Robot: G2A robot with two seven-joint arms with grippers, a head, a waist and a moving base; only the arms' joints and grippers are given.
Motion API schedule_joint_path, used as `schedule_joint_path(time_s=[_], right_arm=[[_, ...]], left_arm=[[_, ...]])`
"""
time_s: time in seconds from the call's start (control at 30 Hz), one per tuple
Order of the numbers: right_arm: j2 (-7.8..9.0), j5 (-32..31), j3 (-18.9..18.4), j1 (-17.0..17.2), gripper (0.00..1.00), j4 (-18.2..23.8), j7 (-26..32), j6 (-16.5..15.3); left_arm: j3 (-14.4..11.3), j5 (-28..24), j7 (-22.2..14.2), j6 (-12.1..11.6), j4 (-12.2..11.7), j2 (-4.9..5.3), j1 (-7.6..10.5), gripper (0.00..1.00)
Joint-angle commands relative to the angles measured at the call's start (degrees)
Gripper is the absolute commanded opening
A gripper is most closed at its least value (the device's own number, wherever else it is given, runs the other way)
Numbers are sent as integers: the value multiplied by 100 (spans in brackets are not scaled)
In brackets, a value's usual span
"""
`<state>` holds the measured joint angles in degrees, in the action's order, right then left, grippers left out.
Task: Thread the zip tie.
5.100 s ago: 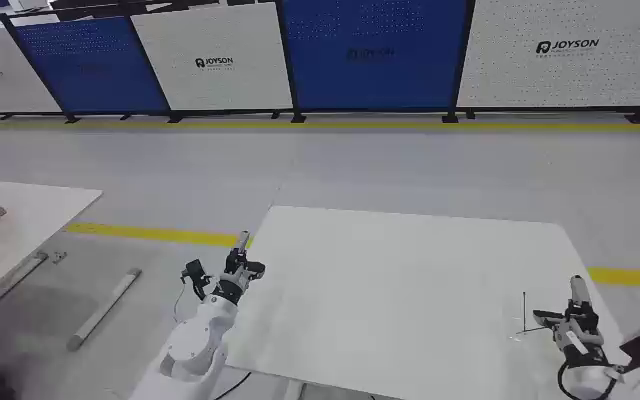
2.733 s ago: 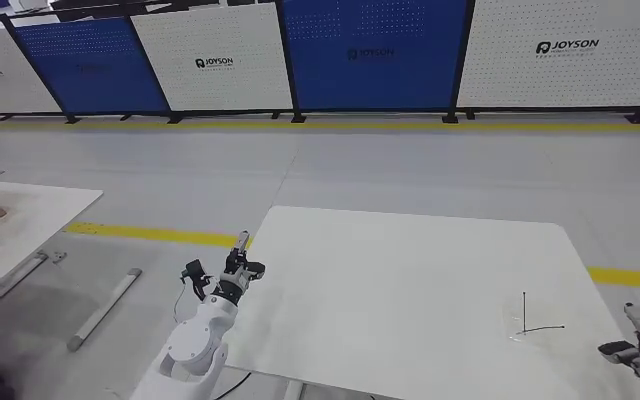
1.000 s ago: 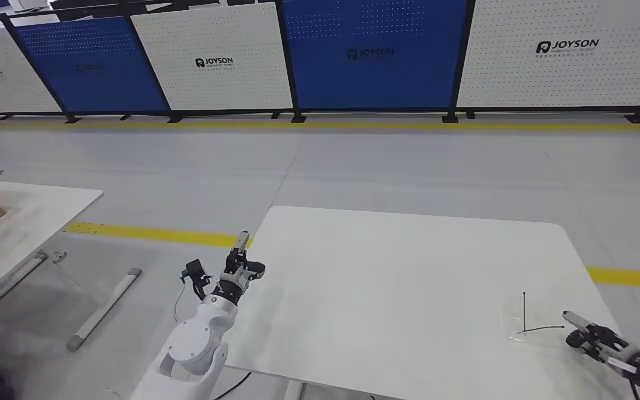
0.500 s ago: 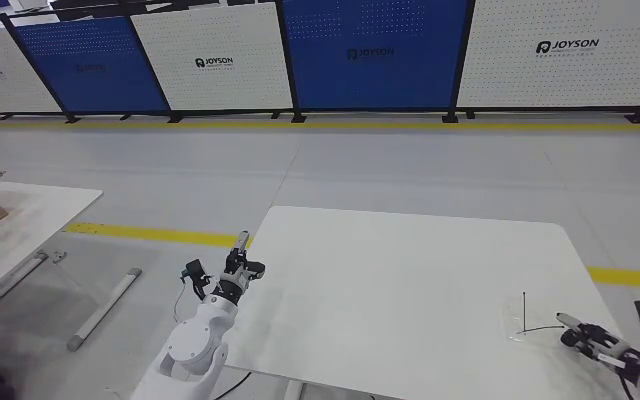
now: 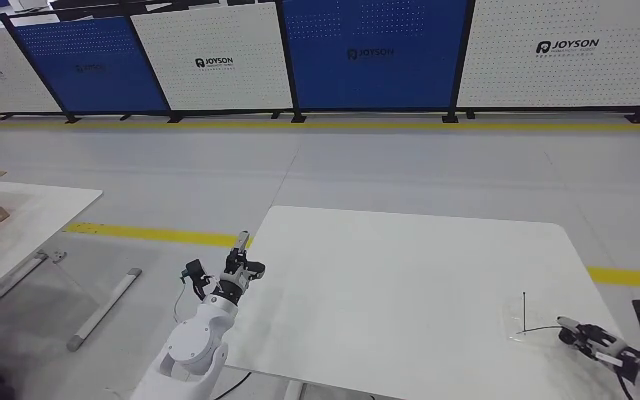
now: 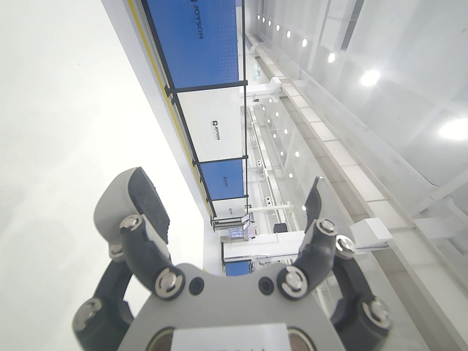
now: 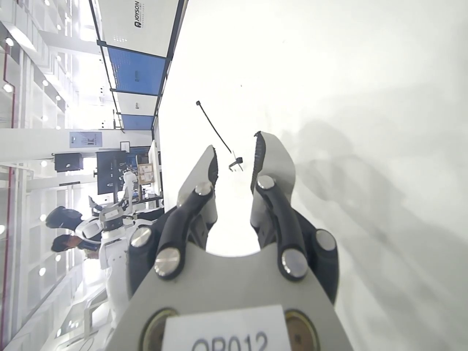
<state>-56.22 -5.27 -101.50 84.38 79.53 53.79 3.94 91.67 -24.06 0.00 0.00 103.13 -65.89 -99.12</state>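
Note:
A thin black zip tie (image 5: pixel 524 312) lies near the right front corner of the white table (image 5: pixel 400 270), bent into an L. In the right wrist view the zip tie (image 7: pixel 214 125) runs away from me, slanting to the left, and its bent end sits between my fingertips. My right gripper (image 7: pixel 236 146) is open with a narrow gap and sits low over the table at that end; from above the right gripper (image 5: pixel 567 326) meets the tie's sideways leg. My left gripper (image 6: pixel 226 182) is wide open with nothing in it. The left gripper (image 5: pixel 241 248) sits at the table's left edge.
Bare grey floor lies around the table, with a yellow line (image 5: pixel 150 234) across it. Blue and white pegboard panels (image 5: pixel 370 55) stand far behind. Another white table (image 5: pixel 35 215) is at the far left, and a pale bar (image 5: pixel 103 308) lies on the floor.
The right gripper pulled back off the table corner, then returned to the zip tie's sideways leg. It has barely shifted in the last half second. The left arm has stayed still.

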Motion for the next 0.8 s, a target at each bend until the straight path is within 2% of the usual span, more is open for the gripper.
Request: schedule_joint_path(time_s=[0.0, 0.17, 0.5, 0.67, 0.77], right_arm=[[6, 2, 9, -12, 18, -12, -6, 11], [22, 14, 23, -31, 0, -31, -13, 28], [49, 362, -105, 26, 0, -65, -24, -126], [58, 954, -395, 241, 0, -6, 78, -412], [49, 1610, -605, 409, 0, 22, 262, -646]], left_arm=[[0, 0, 0, 0, 0, 0, 0, 100], [0, 0, 0, 0, 0, 0, 0, 100], [0, 0, 0, 0, 0, 0, 0, 100], [0, 0, 0, 0, 0, 0, 0, 100], [0, 0, 0, 0, 0, 0, 0, 100]])
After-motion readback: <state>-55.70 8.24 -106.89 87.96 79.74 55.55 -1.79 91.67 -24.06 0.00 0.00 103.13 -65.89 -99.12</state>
